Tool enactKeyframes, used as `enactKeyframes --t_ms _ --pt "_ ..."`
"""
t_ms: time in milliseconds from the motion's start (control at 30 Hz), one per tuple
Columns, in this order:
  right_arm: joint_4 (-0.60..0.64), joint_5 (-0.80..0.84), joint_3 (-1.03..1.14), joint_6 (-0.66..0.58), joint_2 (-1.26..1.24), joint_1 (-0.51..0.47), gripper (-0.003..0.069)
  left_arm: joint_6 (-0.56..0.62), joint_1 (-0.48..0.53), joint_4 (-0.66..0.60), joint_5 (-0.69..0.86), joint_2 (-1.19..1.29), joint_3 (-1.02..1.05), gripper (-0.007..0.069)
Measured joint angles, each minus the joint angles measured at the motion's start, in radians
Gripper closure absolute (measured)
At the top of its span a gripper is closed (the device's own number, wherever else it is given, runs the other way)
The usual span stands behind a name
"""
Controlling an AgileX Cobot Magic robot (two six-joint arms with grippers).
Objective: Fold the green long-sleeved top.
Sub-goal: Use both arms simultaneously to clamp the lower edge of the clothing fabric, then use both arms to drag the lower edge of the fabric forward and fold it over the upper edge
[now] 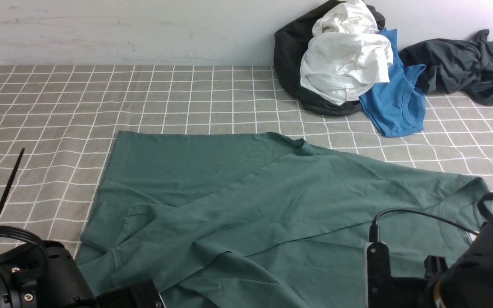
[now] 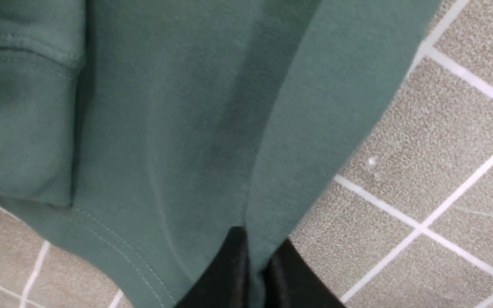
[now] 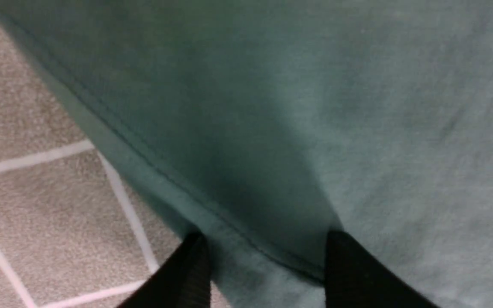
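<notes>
Spread at the right claw (image 3: 267, 244), with a seamed edge of the green long-sleeved top (image 1: 246, 205) running aslant between the fingers; probably best pinched there next. Pressed together on a fold of the same cloth at the left claw (image 2: 257, 256). Lying on the table (image 1: 49, 128), stretched widest from one claw across to the other, both about equally near. Dark green, soft, loosely creased, partly doubled over itself.

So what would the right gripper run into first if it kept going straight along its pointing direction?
Most likely the green top: its edge lies between the open fingers of the right gripper. How close it is, I can't judge.
</notes>
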Motion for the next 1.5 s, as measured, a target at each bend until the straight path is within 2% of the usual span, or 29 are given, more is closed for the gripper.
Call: enactKeyframes --t_ms 33,67,100,167,200,300,433,667,800,933,1000,1100,1267,1500 --pt "0.000 0.002 0.000 0.000 -0.005 0.001 0.0386 0.000 0.000 0.000 0.000 0.000 0.000 0.0620" --pt "0.000 0.002 0.000 0.000 -0.006 0.001 0.0393 0.000 0.000 0.000 0.000 0.000 0.000 0.0620" --pt "-0.007 -0.014 0.003 0.002 -0.013 0.001 0.0455 0.000 0.000 -0.002 -0.001 0.000 0.000 0.0620" --pt "-0.020 -0.025 0.005 0.006 -0.016 0.001 0.0497 0.000 0.000 -0.003 -0.001 0.000 0.000 0.0620" --pt "-0.026 -0.035 0.007 0.017 -0.024 0.001 0.0572 0.000 0.000 -0.003 -0.001 0.000 0.000 0.0620" --pt "-0.029 -0.038 0.010 0.036 -0.049 0.001 0.0643 0.000 0.000 -0.003 -0.001 0.000 0.000 0.0620" --pt "-0.031 -0.009 -0.009 0.043 -0.077 0.001 0.0650 0.000 0.000 -0.003 0.004 0.000 -0.006 0.0620" --pt "-0.025 0.147 -0.180 0.044 -0.086 -0.019 0.0651 0.001 0.032 0.025 0.135 0.000 -0.140 0.0620" --pt "0.004 0.182 -0.336 0.026 -0.083 -0.091 0.0651 0.060 0.138 0.050 0.156 0.005 -0.283 0.0617" --pt "0.110 0.223 -0.522 -0.089 -0.020 -0.218 0.0651 0.184 0.300 0.038 0.126 0.063 -0.493 0.0611" --pt "0.141 0.243 -0.575 -0.123 0.013 -0.250 0.0651 0.216 0.336 0.031 0.114 0.093 -0.542 0.0611" --pt "0.234 0.314 -0.764 -0.201 0.152 -0.337 0.0651 0.319 0.411 0.022 0.087 0.231 -0.749 0.0611" --pt "0.276 0.368 -0.969 -0.206 0.324 -0.384 0.0651 0.365 0.452 0.018 0.084 0.406 -0.944 0.0611" --pt "0.284 0.392 -1.204 -0.122 0.552 -0.406 0.0651 0.373 0.519 0.014 0.054 0.646 -1.175 0.0611"
